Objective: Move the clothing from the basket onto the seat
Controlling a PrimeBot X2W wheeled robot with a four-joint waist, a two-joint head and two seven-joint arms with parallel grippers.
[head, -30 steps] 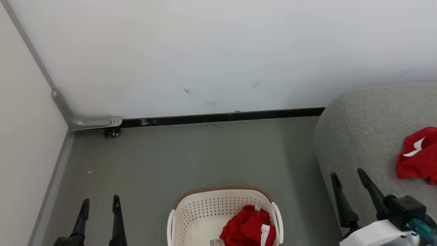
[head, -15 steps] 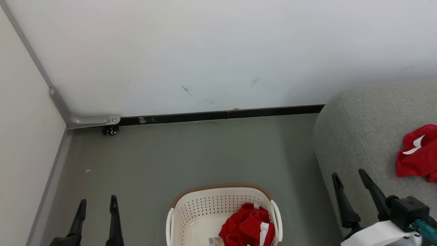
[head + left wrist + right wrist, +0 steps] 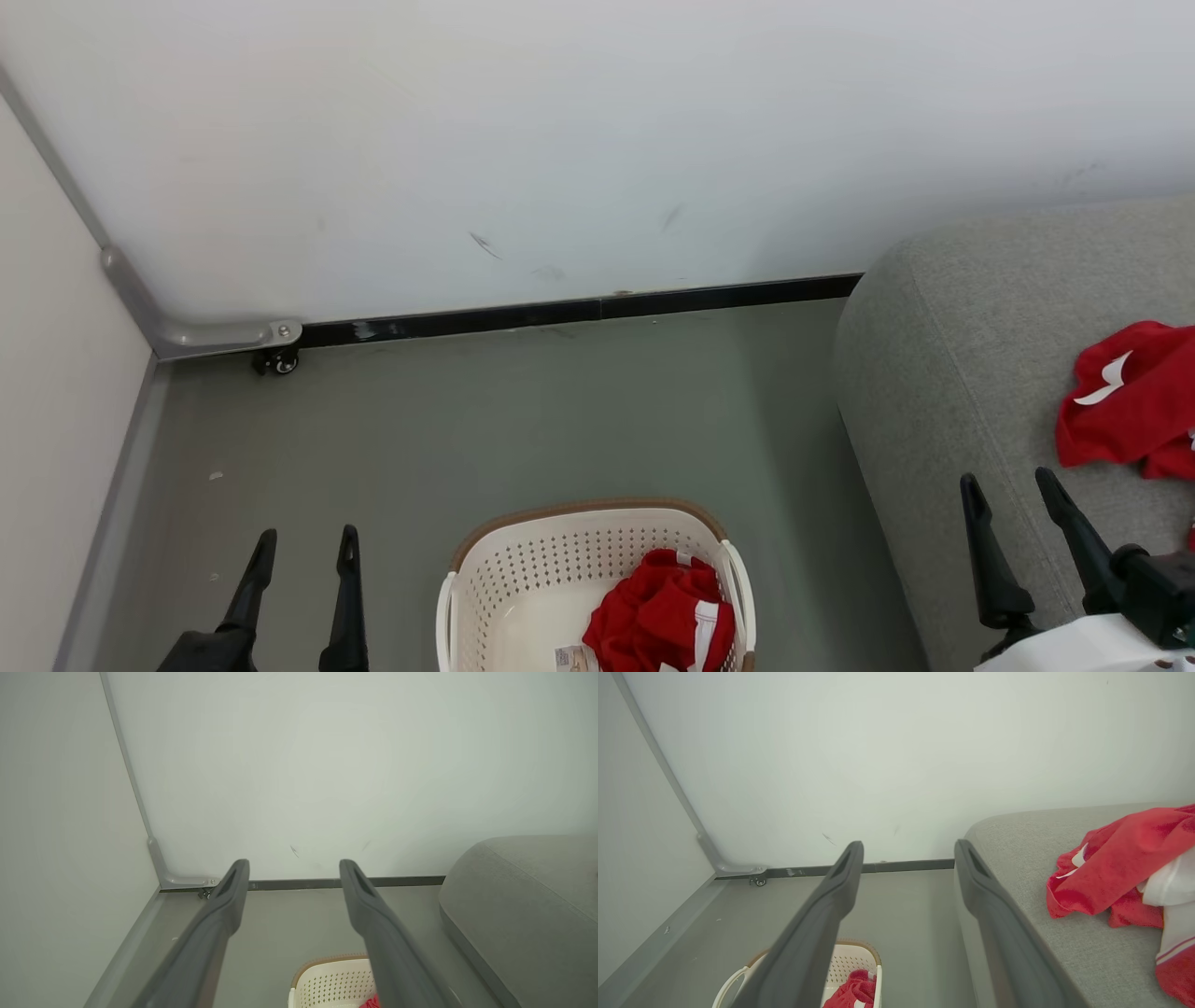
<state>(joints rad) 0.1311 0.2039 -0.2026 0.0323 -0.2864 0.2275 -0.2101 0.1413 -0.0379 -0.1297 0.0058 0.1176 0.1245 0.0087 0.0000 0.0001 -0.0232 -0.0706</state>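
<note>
Finding red clothing (image 3: 653, 611) with white trim bunched in the basket (image 3: 523, 569), against the wall nearer the right gripper (image 3: 1007, 478), between the two grippers and below their fingertips in the head view. Seeing a small printed patch (image 3: 571, 659) beside the bundle, possibly a label, too cut off to read. Noting a second red garment (image 3: 1125, 401) with a white mark lying on the seat (image 3: 934, 373), just beyond the right gripper and to its outer side, apart from its fingers. Reading the right gripper as fully spread, holding nothing, poised at the seat's edge. Reading the left gripper (image 3: 308, 534) likewise as wide open and empty, over bare grey floor (image 3: 513, 420), on the basket's side away from the seat. Placing the basket on that floor, near the seat's rounded corner. Beyond both grippers, ahead of the fingertips: white wall (image 3: 560, 140), black skirting (image 3: 579, 313), a grey metal corner bracket (image 3: 201, 333) with a small caster (image 3: 274, 362) under it, nearer the left gripper.
</note>
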